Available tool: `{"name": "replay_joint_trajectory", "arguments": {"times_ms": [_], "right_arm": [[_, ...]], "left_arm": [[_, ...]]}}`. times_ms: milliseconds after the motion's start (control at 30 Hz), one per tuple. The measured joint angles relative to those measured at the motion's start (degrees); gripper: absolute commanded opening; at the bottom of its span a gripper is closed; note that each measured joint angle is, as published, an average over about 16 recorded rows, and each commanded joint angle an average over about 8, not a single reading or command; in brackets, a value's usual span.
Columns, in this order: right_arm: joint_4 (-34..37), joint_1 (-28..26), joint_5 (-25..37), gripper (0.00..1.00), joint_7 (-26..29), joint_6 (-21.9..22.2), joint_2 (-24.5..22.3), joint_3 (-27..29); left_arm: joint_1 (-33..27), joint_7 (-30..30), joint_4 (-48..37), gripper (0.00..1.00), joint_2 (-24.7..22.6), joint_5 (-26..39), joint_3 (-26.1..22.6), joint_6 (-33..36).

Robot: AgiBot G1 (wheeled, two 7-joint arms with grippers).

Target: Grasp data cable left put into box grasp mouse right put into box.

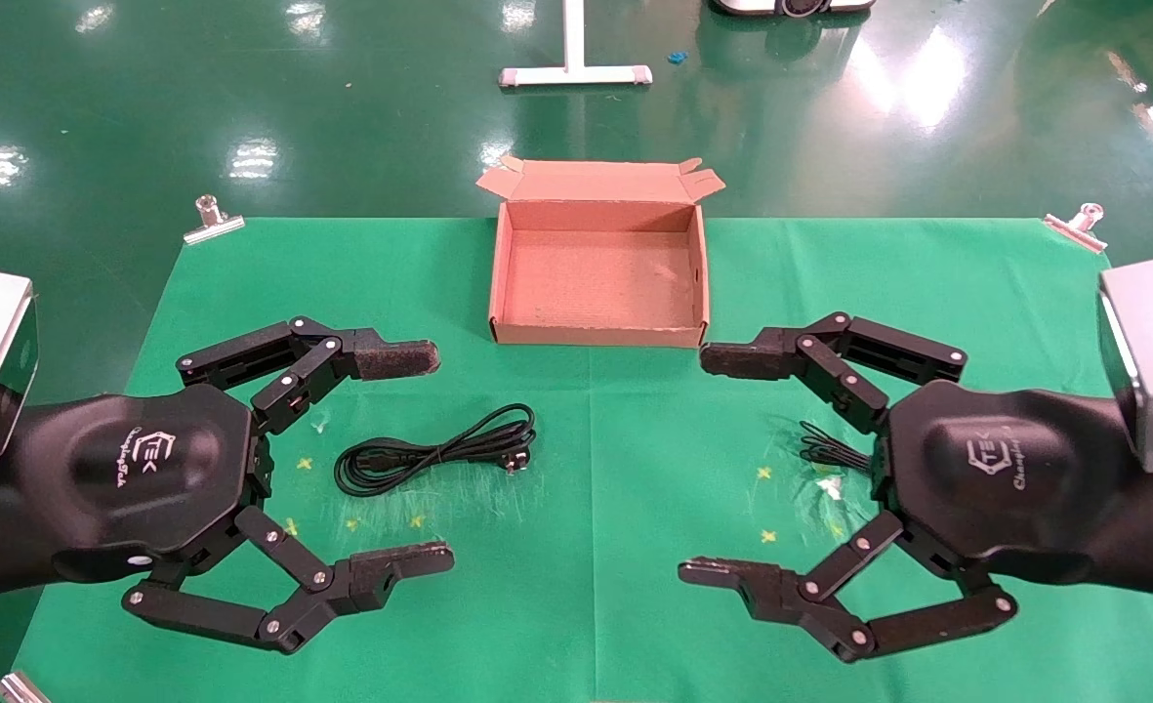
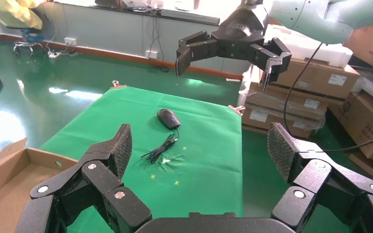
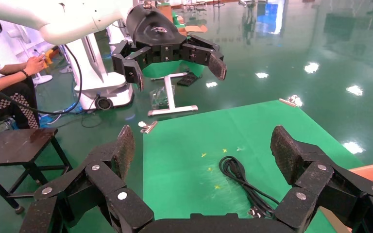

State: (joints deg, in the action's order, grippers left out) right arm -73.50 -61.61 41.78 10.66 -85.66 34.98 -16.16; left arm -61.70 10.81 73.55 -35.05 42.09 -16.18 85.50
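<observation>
Cable: the data cable (image 1: 436, 452) lay coiled in a long loose bundle on the worktop, left of centre, its chunky plug towards the middle, between the spread fingers of the left pincer as the head view showed it, though not touched by them.
Mouse: the mouse (image 2: 168, 118) sat on the right side of the worktop; in the head view the right arm hid it and only its thin cord (image 1: 830, 449) showed.
Box: the box (image 1: 599, 267) stood open at the far middle edge, its lid flap folded back, nothing inside it.
Left pincer: the left pincer (image 1: 410, 460) hung above the cable, fingers wide apart, holding nothing.
Right pincer: the right pincer (image 1: 718, 465) hung above the mouse side, likewise wide apart and holding nothing.
Handling: the cable looked light and floppy, likely to sag and uncoil; gripping across the bunched middle strands seemed best. The mouse looked hard, smooth and rather slippery; a hold across its narrow sides seemed safest, with the cord trailing.
Worktop: a green cloth (image 1: 576, 547), clipped at the corners and marked with small yellow crosses.
Room: a glossy green floor (image 1: 146, 98), stacked cartons, and a seated person (image 3: 2, 63) off to one side.
</observation>
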Motion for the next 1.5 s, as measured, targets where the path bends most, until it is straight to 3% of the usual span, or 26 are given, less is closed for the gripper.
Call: {"name": "replay_joint_trajectory", "arguments": {"times_ms": [800, 967, 1167, 1500], "right_arm": [[0.0, 0.0, 0.1, 1.0, 0.0, 0.0, 0.0, 0.0], [-0.7, 0.1, 3.6, 1.0, -0.7, 1.0, -0.8, -0.8], [-2.2, 0.1, 12.2, 1.0, -0.8, 4.4, -2.1, -2.8], [-4.0, -0.4, 25.8, 1.0, 1.2, 10.8, -4.2, -5.8]], "left_arm": [[0.0, 0.0, 0.0, 1.0, 0.0, 0.1, 0.0, 0.0], [-0.3, 0.7, 0.4, 1.0, 0.6, 2.8, -1.2, -0.2], [-2.6, 3.5, 1.5, 1.0, 0.9, 11.9, -4.8, -0.8], [-11.1, 10.7, 1.2, 1.0, -3.9, 38.2, -14.8, -4.3]]}}
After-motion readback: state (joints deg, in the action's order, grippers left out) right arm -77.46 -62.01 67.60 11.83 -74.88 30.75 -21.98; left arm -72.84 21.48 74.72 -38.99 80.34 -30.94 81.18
